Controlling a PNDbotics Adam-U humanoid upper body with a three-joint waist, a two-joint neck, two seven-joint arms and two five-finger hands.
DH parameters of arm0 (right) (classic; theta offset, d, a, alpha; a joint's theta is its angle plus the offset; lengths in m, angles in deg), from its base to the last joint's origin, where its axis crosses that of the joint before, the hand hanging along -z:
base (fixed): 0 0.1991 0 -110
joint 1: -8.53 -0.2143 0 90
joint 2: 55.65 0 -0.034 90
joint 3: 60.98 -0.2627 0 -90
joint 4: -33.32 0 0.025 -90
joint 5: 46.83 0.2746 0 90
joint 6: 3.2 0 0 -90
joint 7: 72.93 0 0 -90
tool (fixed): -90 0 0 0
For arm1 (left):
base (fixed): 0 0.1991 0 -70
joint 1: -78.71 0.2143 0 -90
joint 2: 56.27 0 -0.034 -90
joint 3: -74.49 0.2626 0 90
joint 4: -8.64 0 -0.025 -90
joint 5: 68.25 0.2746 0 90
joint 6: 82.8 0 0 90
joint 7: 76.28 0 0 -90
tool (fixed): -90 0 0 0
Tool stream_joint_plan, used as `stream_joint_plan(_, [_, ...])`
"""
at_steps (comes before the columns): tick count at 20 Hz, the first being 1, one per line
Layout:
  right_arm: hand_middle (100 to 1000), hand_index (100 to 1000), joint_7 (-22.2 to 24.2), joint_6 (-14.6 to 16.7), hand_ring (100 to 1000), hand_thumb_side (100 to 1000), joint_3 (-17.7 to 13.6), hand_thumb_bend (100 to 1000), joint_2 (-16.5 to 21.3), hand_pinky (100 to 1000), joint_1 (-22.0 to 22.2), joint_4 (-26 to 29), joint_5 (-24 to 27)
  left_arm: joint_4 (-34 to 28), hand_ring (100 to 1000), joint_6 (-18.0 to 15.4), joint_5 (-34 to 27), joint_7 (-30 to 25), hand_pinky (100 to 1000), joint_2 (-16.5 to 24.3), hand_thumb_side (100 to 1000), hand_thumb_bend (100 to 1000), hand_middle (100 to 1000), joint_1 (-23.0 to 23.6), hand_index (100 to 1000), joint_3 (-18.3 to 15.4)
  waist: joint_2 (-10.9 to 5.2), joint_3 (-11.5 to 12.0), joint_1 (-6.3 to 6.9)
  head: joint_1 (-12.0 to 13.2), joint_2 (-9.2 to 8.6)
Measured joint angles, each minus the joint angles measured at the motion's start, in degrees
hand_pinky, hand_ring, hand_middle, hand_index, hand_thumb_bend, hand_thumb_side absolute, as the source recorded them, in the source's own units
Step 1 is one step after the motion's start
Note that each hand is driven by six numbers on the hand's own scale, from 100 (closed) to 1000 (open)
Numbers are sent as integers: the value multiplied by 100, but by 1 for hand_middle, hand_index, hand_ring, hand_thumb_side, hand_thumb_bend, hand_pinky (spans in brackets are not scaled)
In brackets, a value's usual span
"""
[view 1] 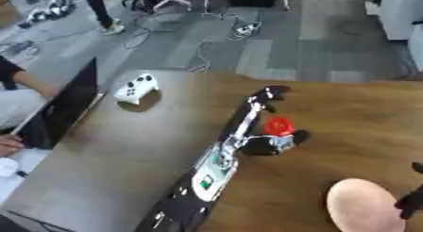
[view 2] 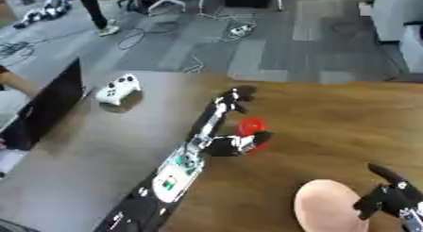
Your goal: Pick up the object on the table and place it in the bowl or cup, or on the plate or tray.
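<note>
A small red object (view 1: 278, 126) sits on the wooden table (view 1: 355, 118) near its middle. My left arm reaches in from the bottom, and my left hand (view 1: 254, 144) lies right beside the object. Its fingers (view 1: 258, 106) bend, their tips curving beyond the object, and its thumb (view 1: 289, 139) sits just below it, so the object lies between them. A pale pink rounded dish (view 2: 326, 207) stands at the lower right. My right hand (view 2: 386, 198) rests open at the dish's right edge, fingers pointing left.
A white game controller (view 1: 136, 88) lies on the grey part of the table at the left. A black screen (view 1: 70, 106) stands at the left edge, with a person's arm beside it. Cables lie on the floor beyond the table.
</note>
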Motion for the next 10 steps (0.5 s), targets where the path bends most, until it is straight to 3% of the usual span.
stream_joint_plan(10, [465, 956, 214, -225, 565, 974, 44, 100, -34, 491, -68, 51, 440, 411, 787, -94, 110, -15, 609, -94, 705, 593, 818, -101, 882, -1, 90, -100, -13, 63, -47])
